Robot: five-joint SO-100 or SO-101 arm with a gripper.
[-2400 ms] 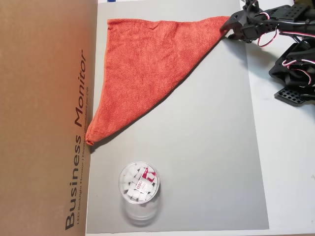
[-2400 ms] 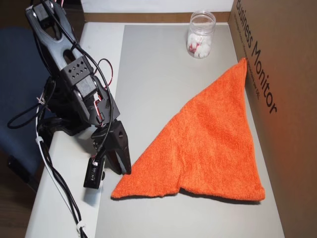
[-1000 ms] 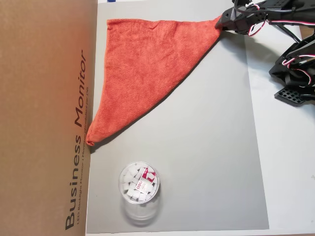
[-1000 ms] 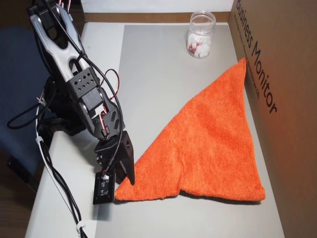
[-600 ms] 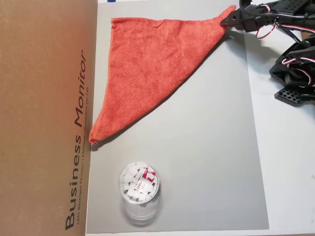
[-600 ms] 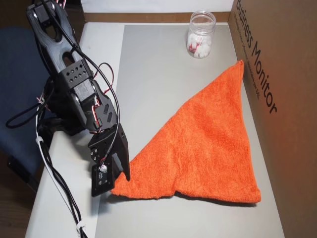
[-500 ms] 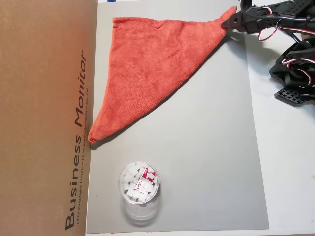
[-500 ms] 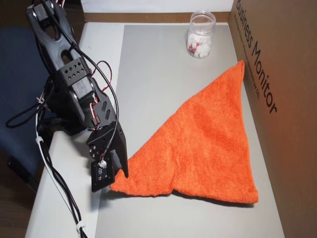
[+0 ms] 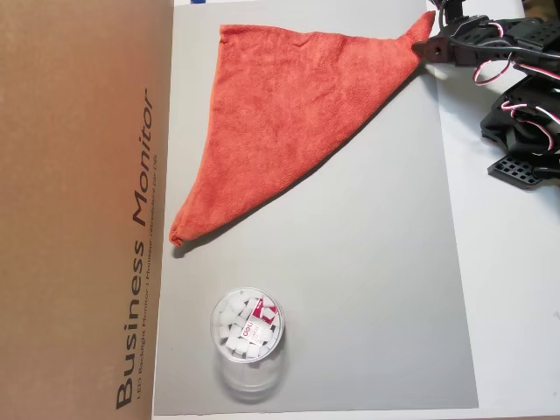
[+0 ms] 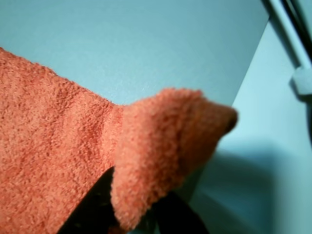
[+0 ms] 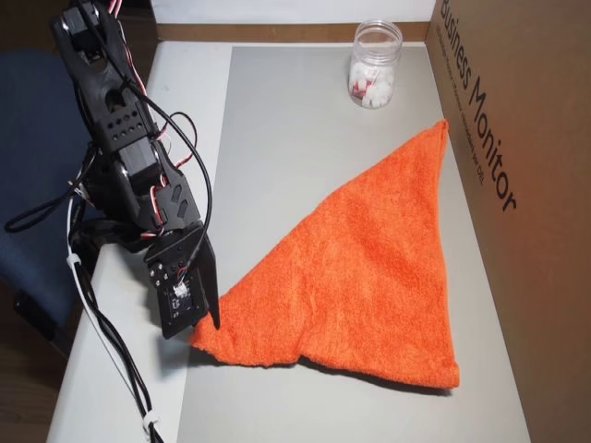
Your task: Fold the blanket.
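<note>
one blanket [image 9: 289, 114], one end effector [image 9: 426, 45] pinching corner

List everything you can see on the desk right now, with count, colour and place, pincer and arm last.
blanket: one, orange-red, folded into a triangle on the mat; one corner is pinched at the mat's edge by the arm.
mat: one, grey, covering most of the desk.
cardboard box: one, brown, printed "Business Monitor", along the mat's left edge in an overhead view.
clear tub: one, holding white pieces and a red-and-white label, near the box.
pincer: one, black, shut on the blanket's corner.
arm: one, black, beside the mat.
</note>
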